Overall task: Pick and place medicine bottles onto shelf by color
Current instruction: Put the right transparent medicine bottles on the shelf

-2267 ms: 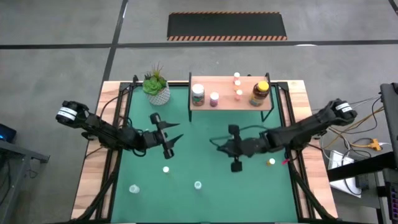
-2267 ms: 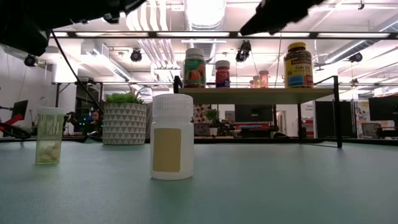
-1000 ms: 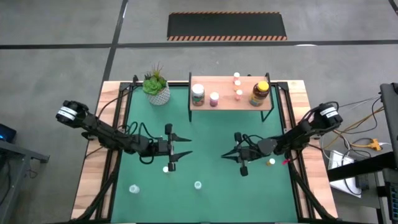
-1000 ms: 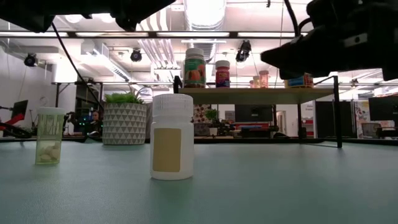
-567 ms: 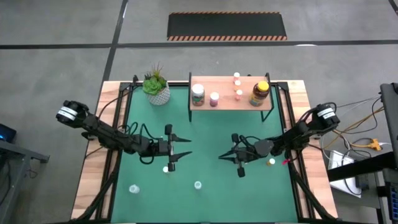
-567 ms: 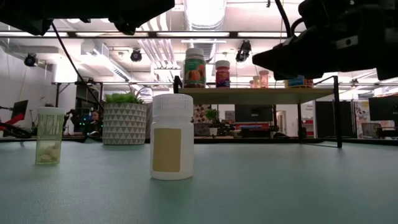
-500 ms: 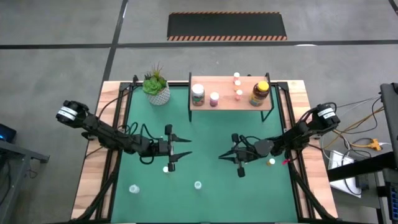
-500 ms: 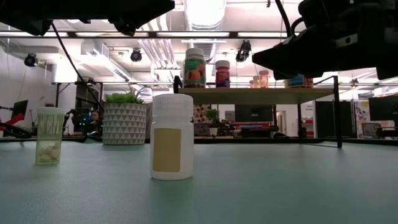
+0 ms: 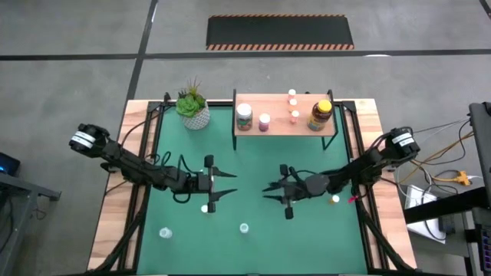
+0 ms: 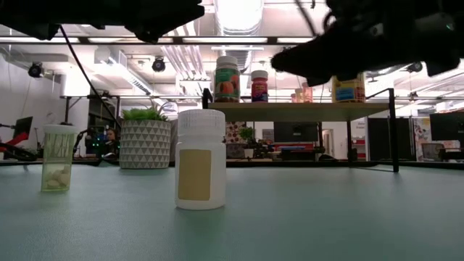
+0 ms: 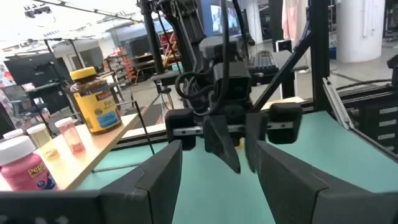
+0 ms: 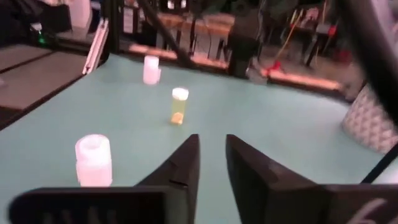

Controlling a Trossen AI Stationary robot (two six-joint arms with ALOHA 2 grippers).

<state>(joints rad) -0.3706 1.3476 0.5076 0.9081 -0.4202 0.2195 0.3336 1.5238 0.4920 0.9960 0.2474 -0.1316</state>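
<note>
Four medicine bottles stand upright on the green mat: a white-capped one (image 9: 205, 208) just near-side of my left gripper, two near the front edge (image 9: 165, 232) (image 9: 244, 228), and a yellow one (image 9: 334, 200) at the right. The shelf (image 9: 285, 126) stands at the far edge and carries an amber yellow-lidded jar (image 9: 321, 115), a green-and-white bottle (image 9: 244, 116), a pink one (image 9: 265, 121) and three tiny ones. My left gripper (image 9: 228, 184) hovers open at mid-table. My right gripper (image 9: 265, 192) faces it, its fingers a little apart (image 12: 211, 163). Neither holds anything.
A green plant in a white pot (image 9: 193, 107) stands at the far left corner of the mat. Black frame rails (image 9: 146, 176) run along both sides of the mat. Cables trail from both arms over the mat's middle.
My right gripper has moved toward the table's left, closer to my left gripper, and its fingers have parted a little. My left gripper has moved lower and toward mid-table. No bottle has moved.
</note>
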